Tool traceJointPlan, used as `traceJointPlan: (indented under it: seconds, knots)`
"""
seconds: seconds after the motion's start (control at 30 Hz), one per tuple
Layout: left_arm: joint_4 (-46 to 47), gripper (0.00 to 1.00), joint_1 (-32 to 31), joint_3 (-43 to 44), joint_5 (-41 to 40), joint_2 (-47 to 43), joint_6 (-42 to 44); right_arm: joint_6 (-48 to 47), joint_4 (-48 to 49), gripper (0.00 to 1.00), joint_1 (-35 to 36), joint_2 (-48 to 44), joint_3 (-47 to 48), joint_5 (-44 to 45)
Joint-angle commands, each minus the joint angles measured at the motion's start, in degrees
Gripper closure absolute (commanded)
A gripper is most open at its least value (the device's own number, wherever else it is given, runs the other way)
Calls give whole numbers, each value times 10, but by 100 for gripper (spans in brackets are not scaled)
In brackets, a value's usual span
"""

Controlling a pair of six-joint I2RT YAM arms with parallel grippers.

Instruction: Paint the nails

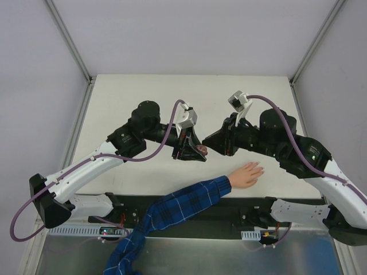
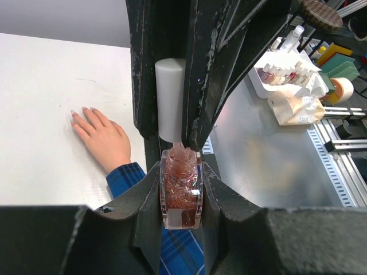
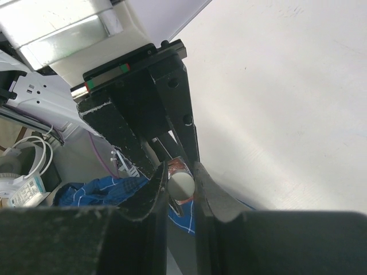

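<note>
**Uncapping stage.** The left tool (image 2: 181, 177) clamps a reddish bottle (image 2: 181, 197) by its sides. The right tool (image 3: 179, 172) is closed narrowly on the white cap (image 2: 170, 97), which sits on the bottle. The hand (image 1: 248, 175), in a plaid sleeve (image 1: 189, 200), lies flat on the bench (image 1: 143, 91), apart from both tools. Its nails (image 2: 85, 109) look bare, so probably nothing is painted: removing the cap, drawing the brush and coating every nail all remain. The brush is hidden. The thumbnail and the true nail colour are hard to make out.
</note>
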Motion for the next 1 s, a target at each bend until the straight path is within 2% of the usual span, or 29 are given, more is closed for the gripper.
traceJointPlan:
  seconds: [0.0,0.97]
  knots:
    - [29,100,6,1,22,2,-4,-14,-6,100,-1,-12,19,19]
    - [28,100,6,-5,25,24,-6,-13,-4,100,-1,-28,23,36]
